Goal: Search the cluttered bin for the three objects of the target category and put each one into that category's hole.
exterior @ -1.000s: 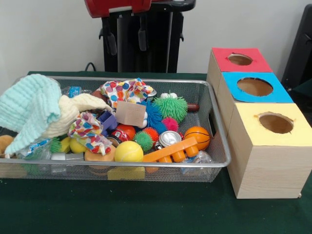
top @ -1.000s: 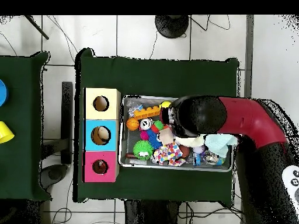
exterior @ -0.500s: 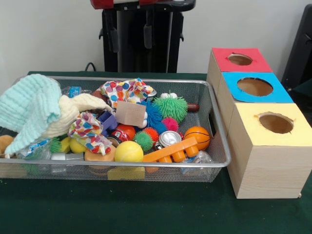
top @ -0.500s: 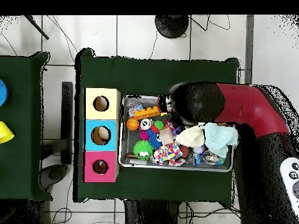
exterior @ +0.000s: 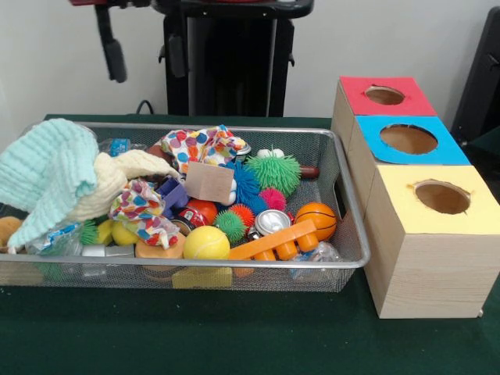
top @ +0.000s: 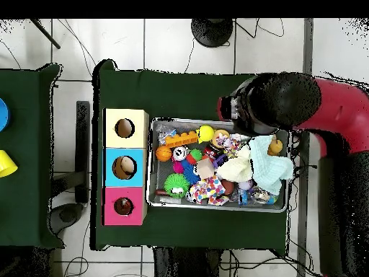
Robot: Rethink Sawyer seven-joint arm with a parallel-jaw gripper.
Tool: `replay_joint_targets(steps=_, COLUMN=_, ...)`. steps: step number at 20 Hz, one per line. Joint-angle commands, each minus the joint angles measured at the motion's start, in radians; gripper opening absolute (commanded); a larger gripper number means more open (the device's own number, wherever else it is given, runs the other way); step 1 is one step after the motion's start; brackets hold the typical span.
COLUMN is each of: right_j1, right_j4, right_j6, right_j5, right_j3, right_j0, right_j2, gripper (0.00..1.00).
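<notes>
A wire mesh bin (exterior: 141, 126) holds a heap of toys: a yellow ball (exterior: 206, 243), a small basketball (exterior: 316, 219), an orange block (exterior: 273, 241), a green spiky ball (exterior: 273, 173), spotted cloths (exterior: 201, 146), a mint towel (exterior: 47, 173) and a can (exterior: 272, 222). To its right stand three wooden boxes with holes, topped red (exterior: 355, 98), blue (exterior: 375, 148) and yellow (exterior: 398, 195). My gripper (exterior: 148, 66) hangs open and empty, high above the bin's front left part. In the overhead view the gripper's black head shows at the end of the red arm (top: 288, 101).
In the overhead view the bin (top: 149, 162) lies beside the yellow (top: 112, 119), blue (top: 112, 167) and red (top: 112, 205) boxes on the green table (top: 194, 90). A second green table (top: 29, 144) stands at the left.
The gripper has risen and shifted left in the front view. In the overhead view the arm has swung off the bin's middle to its upper right edge, uncovering the yellow ball and towel.
</notes>
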Motion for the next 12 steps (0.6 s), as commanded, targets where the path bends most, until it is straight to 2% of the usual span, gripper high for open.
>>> replay_joint_targets(steps=1, right_j1=0.151, right_j4=-0.015, right_j6=-0.150, right_j5=0.152, right_j3=-0.200, right_j0=-0.037, right_j2=0.009, gripper=1.00)
replay_joint_targets(steps=7, right_j1=0.196, right_j4=-0.043, right_j6=-0.189, right_j5=0.151, right_j3=-0.254, right_j0=-0.040, right_j2=0.015, gripper=1.00)
replay_joint_targets(steps=12, right_j1=0.223, right_j4=-0.050, right_j6=-0.222, right_j5=0.122, right_j3=-0.264, right_j0=-0.053, right_j2=0.018, gripper=1.00)
